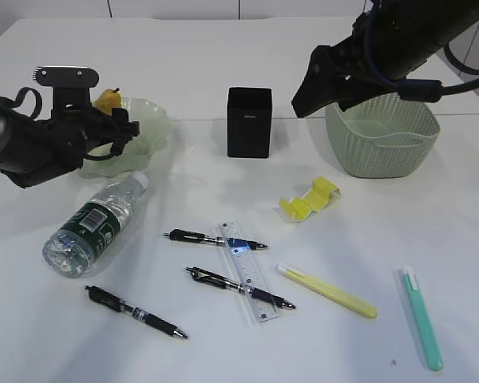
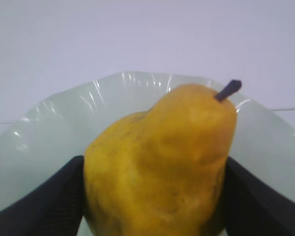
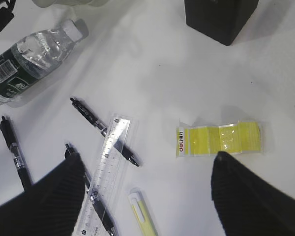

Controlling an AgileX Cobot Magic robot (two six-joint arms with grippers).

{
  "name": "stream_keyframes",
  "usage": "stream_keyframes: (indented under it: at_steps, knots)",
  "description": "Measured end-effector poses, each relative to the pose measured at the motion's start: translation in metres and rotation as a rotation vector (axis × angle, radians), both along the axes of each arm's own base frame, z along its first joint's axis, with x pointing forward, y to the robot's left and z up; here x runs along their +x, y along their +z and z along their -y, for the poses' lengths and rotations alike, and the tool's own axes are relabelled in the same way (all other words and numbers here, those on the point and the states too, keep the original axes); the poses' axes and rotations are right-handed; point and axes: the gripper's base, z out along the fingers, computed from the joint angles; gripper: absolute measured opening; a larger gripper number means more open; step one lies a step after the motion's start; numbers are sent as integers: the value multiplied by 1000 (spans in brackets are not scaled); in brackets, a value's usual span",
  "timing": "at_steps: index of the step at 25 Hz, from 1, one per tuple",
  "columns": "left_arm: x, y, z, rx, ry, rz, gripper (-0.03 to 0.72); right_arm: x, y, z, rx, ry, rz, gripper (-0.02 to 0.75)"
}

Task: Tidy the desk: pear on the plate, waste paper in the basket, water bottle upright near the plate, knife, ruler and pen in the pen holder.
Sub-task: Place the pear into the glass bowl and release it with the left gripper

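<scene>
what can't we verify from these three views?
- Pear base: left wrist view cuts it at the bottom edge, so contact with the plate is unclear; in the exterior view the left arm covers it.
- Inside of the pen holder: exterior view too low; right wrist view crops it.
- Basket contents: the right arm partly covers it.

Along the top edge of the frame I see a pale panelled wall [image 1: 176, 8]. Two dark vertical seams cut it, one at upper left, one near the upper middle.
</scene>
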Motion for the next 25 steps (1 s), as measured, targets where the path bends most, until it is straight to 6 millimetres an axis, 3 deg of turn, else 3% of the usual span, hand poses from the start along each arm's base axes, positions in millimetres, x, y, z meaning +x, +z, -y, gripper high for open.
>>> stream_keyframes:
  at_steps: [8,25]
  knots:
    - [1,5,-2,10,20,56,551,2,1,0,3,-10,21,593]
    - [-1,-9,1,-5,-9,-45,551,3,1,0,5,-14,30,592]
